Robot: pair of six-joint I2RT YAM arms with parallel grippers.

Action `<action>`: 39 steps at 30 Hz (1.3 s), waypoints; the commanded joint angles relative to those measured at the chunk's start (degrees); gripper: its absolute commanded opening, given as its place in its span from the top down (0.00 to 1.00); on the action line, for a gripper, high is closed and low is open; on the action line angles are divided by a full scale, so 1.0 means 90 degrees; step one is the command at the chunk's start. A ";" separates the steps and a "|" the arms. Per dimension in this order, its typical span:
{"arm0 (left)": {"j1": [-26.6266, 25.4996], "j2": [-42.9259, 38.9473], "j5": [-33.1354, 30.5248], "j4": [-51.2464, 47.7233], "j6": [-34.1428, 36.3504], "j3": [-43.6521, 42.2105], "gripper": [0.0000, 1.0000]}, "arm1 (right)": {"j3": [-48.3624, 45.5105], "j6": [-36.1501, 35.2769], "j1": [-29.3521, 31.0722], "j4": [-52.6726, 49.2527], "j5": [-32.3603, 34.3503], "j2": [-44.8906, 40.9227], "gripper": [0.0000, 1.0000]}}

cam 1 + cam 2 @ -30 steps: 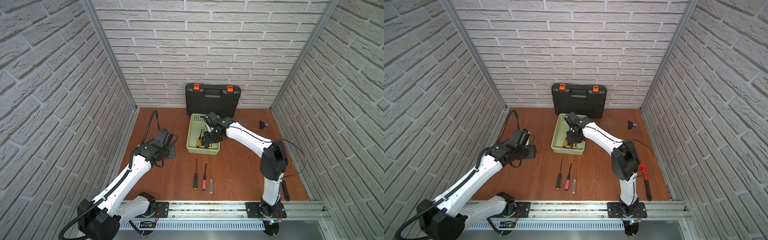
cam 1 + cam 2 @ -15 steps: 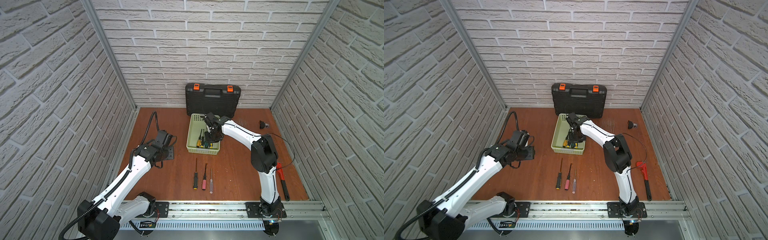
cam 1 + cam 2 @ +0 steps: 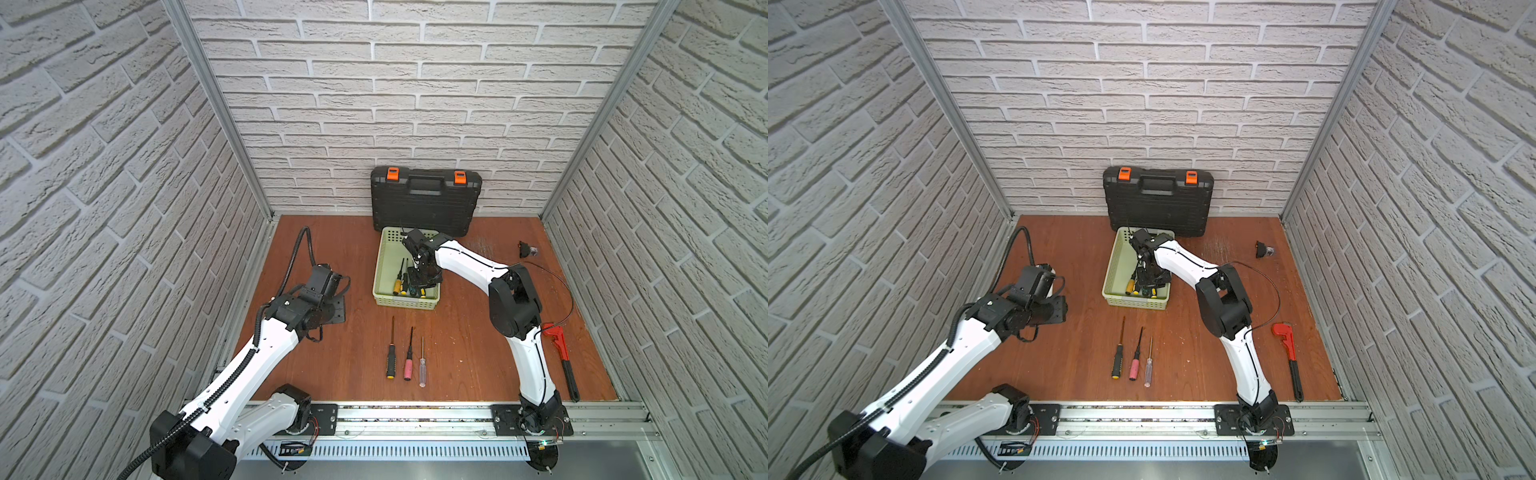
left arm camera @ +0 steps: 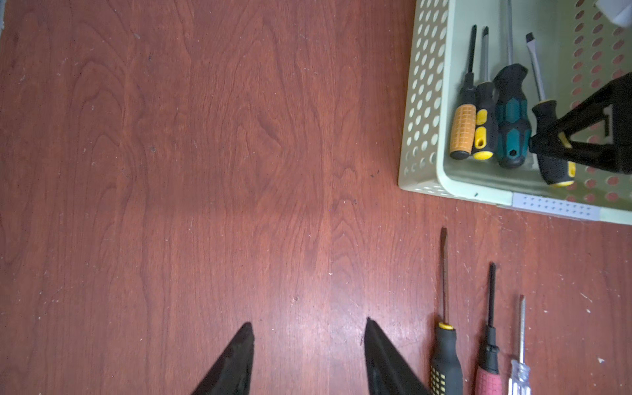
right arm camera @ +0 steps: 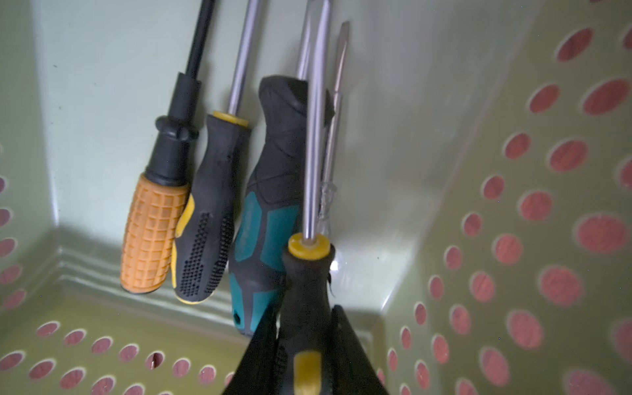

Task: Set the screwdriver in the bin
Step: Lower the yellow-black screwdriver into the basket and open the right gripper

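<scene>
The right hand was clamped on the black-and-yellow screwdriver, low inside the pale green bin, its shaft parallel to the screwdrivers lying there. The left hand gaped empty over the bench.

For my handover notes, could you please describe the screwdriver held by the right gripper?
Find the pale green bin in front of the black toolcase. Inside it, the right gripper pinches a black-handled screwdriver with a yellow collar; the loose screwdrivers beside it lie untouched.
</scene>
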 commanded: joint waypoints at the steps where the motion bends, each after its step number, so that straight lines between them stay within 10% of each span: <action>1: 0.0066 -0.0197 0.0015 0.0261 0.0079 -0.0089 0.47 | 0.0283 0.0060 -0.0015 -0.0278 0.0149 0.0152 0.86; 23: 0.0126 -0.0177 0.0272 -0.0003 0.0221 0.0141 0.45 | 0.0770 -0.0035 -0.0006 -0.0569 0.0147 0.0335 0.65; 30: 0.0068 0.0401 0.1914 -0.0169 0.0224 0.0275 0.47 | 0.0891 -0.0140 -0.0005 -0.0412 -0.0218 -0.0295 0.65; 39: -0.1356 0.1056 0.2388 0.0338 -0.0477 -0.0053 0.52 | -0.0394 -0.0468 0.0397 0.0586 -0.0237 -0.2251 0.65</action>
